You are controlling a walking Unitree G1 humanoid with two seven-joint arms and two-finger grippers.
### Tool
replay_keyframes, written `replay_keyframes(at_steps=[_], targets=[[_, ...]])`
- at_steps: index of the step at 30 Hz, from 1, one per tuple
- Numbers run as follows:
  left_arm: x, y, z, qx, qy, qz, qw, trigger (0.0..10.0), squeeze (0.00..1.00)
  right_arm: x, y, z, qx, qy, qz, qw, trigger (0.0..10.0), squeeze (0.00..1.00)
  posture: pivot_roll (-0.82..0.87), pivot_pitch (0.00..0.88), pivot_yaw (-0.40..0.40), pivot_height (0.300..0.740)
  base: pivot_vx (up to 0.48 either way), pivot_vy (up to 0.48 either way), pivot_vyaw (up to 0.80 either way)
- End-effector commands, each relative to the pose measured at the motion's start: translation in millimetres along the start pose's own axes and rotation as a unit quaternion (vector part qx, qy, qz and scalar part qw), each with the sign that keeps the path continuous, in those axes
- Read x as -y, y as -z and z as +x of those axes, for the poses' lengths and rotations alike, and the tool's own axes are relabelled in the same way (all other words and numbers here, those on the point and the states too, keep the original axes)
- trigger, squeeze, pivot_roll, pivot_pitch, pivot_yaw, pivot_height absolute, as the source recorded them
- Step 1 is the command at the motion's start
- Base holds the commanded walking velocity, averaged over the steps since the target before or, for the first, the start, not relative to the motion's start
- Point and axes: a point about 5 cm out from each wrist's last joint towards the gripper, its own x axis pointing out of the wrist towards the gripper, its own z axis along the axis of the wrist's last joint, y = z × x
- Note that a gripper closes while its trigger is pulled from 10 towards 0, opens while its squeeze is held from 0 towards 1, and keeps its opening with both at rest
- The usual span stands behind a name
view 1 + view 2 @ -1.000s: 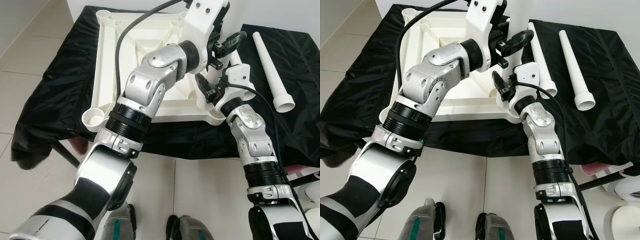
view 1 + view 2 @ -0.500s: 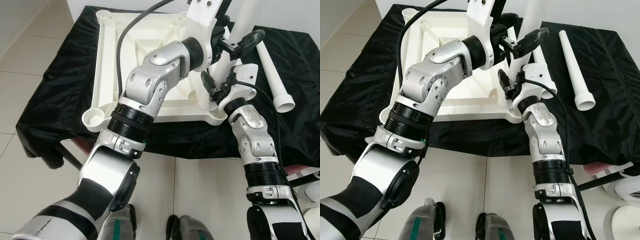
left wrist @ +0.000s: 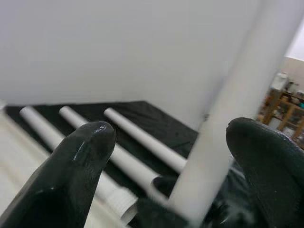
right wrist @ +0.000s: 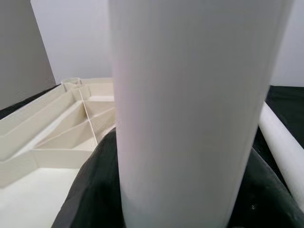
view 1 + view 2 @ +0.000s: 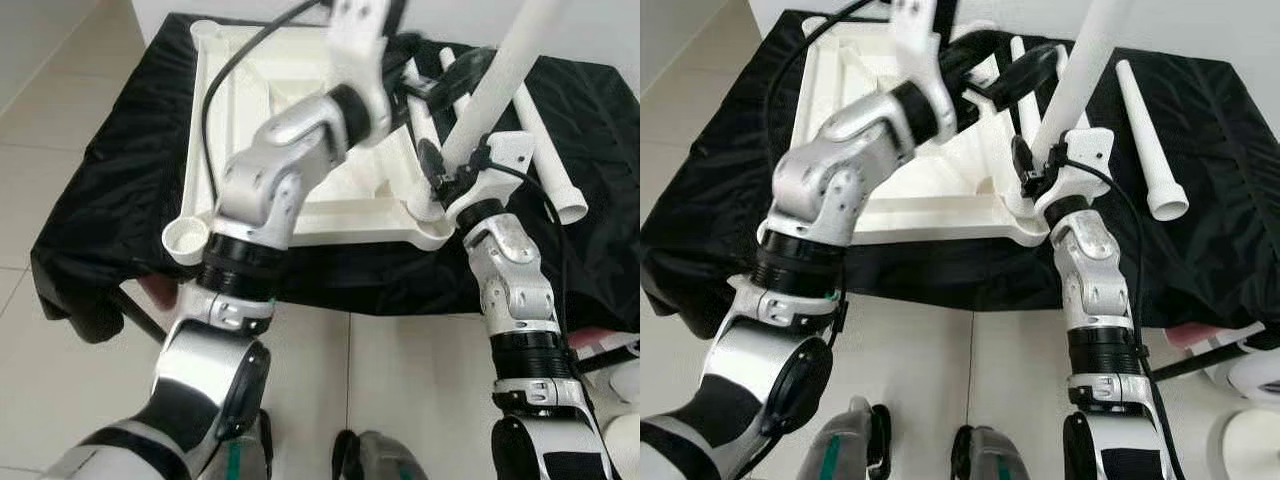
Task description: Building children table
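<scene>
Our right gripper (image 5: pixel 447 172) pinches the upright table leg (image 5: pixel 497 82) over the tabletop's (image 5: pixel 225 90) corner socket; left gripper (image 3: pixel 173 156) spread wide at eleven o'clock.

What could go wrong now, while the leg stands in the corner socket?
The white leg leans, with its lower end at the tabletop's near right corner socket. It may jam or pop out. The left tool is open to the left of the leg without gripping, so only the right tool steadies it. If it tips, it may hit the spare legs.
</scene>
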Motion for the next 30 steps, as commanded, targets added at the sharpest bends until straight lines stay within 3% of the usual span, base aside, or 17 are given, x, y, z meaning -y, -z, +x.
replay_keyframes(at_steps=[1,4,9,12,14,16,20,30], targets=[[-8.4,5,-6.9,-0.01,-0.065,0.024,0.998,10.0,0.0,1.6,-6,-1.1,0.02,0.002,0.006,1.0,10.0,0.0,0.06,0.087,-0.053,0.74,0.0,0.0,0.0],[-2.2,15,-13.6,-0.022,-0.053,0.049,0.997,10.0,0.0,2.6,-7,0.2,0.024,0.006,0.007,1.0,10.0,0.0,0.07,0.092,-0.065,0.74,0.0,0.0,0.0],[1.2,35,-21.3,-0.059,-0.031,0.051,0.997,10.0,0.0,2.2,-8,1.9,0.027,0.007,0.013,1.0,10.0,0.0,0.07,0.095,-0.064,0.74,0.0,0.0,0.0],[2.0,56,-29.5,-0.098,-0.016,0.087,0.991,10.0,0.0,0.0,-10,2.6,0.03,0.002,0.016,0.999,10.0,0.0,0.06,0.097,-0.058,0.74,0.0,0.0,0.0],[2.0,56,-29.5,-0.098,-0.016,0.087,0.991,10.0,0.0,0.0,-10,2.6,0.03,0.002,0.016,0.999,10.0,0.0,0.06,0.097,-0.058,0.74,0.0,0.0,0.0],[5.5,78,-35.9,-0.138,-0.006,0.096,0.986,10.0,0.0,-0.8,-11,2.1,0.031,0.001,0.015,0.999,10.0,0.0,0.05,0.099,-0.053,0.74,0.0,0.0,0.0],[10.9,100,-43.7,-0.174,0.004,0.12,0.977,10.0,0.0,-0.4,-10,0.3,0.03,0.002,0.015,0.999,10.0,0.0,0.04,0.101,-0.049,0.74,0.0,0.0,0.0],[6.4,115,-50.1,-0.205,-0.002,0.144,0.968,10.0,0.0,0.6,1,-6.4,0.014,0.004,0.003,1.0,10.0,0.0,0.05,0.097,-0.05,0.74,0.0,0.0,0.0]])
